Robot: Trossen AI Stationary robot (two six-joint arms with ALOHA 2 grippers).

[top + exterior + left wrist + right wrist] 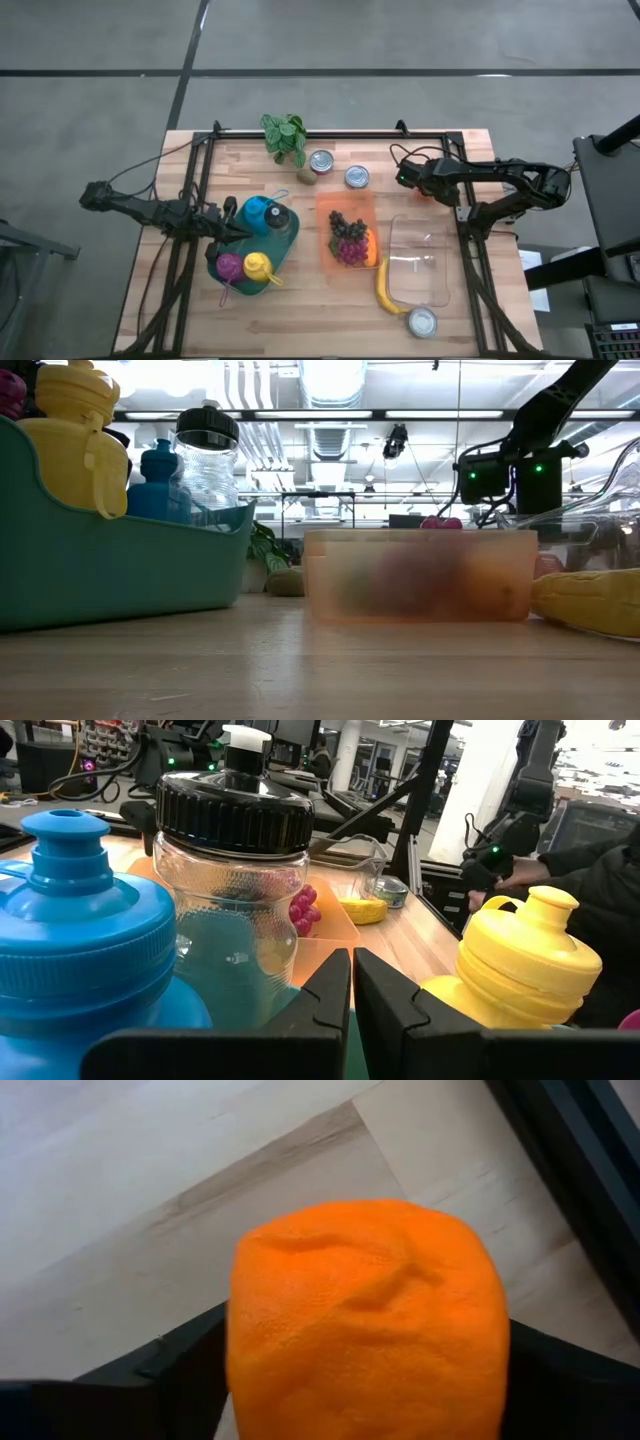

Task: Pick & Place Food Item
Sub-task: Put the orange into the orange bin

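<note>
Standing on the table (250, 150): a teal bin (285, 250) just ahead of the left fingers, holding a blue bottle (80, 940), a clear jar (235, 890) with black lid, a yellow bottle (525, 960); sitting beyond the jar, farther from those fingers, an orange tray (355, 205) of grapes (345, 235); lying past the tray, a clear box (420, 260) with a banana (385, 290) touching its near wall.

Hovering at the bin's edge, left gripper (228, 226) with fingers (320, 1010) pressed together, gripping nothing.

Reaching over the far right part of the table, right gripper (412, 180) with fingers (150, 1370) spread wide either side of an orange (365, 1320); orange sitting squarely between the pads, filling the gap; not clear whether the pads are touching it or pressing on it; bare wood showing behind the orange.

Standing beside the tray's far end, well apart from the right fingers, two cans (340, 168) and a small plant (285, 135).
</note>
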